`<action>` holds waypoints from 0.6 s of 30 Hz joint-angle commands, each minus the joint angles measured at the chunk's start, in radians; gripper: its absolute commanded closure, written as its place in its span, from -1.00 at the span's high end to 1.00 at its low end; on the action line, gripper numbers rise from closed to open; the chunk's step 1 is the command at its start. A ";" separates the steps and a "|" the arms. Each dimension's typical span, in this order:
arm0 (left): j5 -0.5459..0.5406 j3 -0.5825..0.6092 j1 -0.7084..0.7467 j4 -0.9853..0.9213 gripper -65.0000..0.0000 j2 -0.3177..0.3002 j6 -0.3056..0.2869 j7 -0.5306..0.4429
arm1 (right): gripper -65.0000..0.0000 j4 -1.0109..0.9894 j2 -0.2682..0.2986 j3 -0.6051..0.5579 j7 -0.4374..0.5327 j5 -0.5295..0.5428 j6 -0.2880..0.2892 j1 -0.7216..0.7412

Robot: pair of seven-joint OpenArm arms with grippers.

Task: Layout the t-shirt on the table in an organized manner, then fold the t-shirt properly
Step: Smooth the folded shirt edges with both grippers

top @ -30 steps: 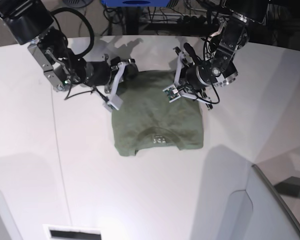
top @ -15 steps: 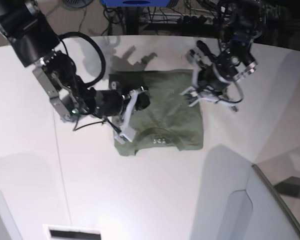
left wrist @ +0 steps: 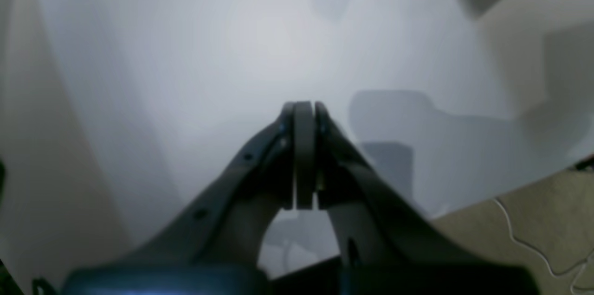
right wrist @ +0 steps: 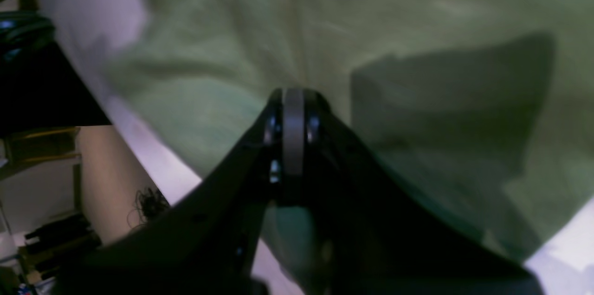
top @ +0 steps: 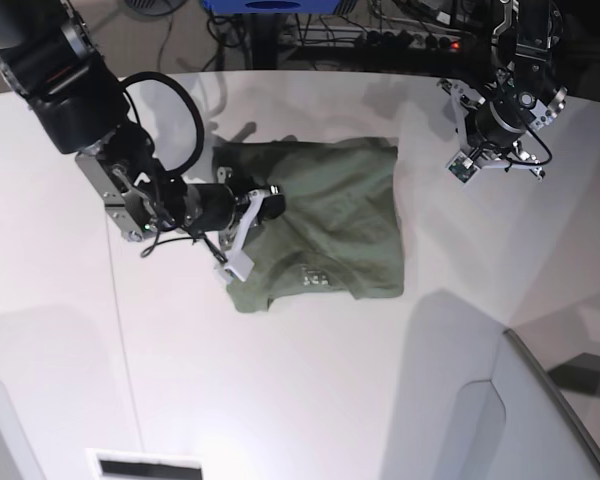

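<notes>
The olive-green t-shirt (top: 330, 215) lies folded into a rough rectangle at the middle of the white table (top: 310, 380), its neck label (top: 318, 276) near the front edge. My right gripper (top: 273, 193) is over the shirt's left part. In the right wrist view its fingertips (right wrist: 292, 95) are shut on the t-shirt (right wrist: 417, 30), and creases run together at them. My left gripper (top: 462, 160) hangs off the shirt's far right corner, touching no cloth. The left wrist view shows it (left wrist: 304, 105) shut and empty over bare table (left wrist: 209, 44).
A grey-white angled panel (top: 545, 420) rises at the front right. A thin seam line (top: 120, 330) runs down the table's left side. Cables and dark equipment (top: 400, 35) crowd the space behind the table's curved far edge.
My left gripper has moved off the shirt, up and to the far right. My right gripper moved, already shut, from the shirt's far left corner toward the front.
</notes>
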 commanded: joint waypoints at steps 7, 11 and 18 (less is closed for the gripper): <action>0.002 -0.006 -0.011 -0.007 -1.00 -0.010 0.006 -0.010 | -1.00 0.003 0.017 0.005 0.008 0.003 0.002 0.019; 0.002 -0.001 -0.013 -0.007 -1.00 -0.010 0.006 -0.010 | -1.00 0.003 0.029 0.018 0.010 0.003 -0.006 0.017; 0.003 -0.007 -0.013 -0.007 -1.00 -0.010 0.006 -0.010 | -1.00 0.003 0.032 0.111 0.010 0.003 -0.006 -0.009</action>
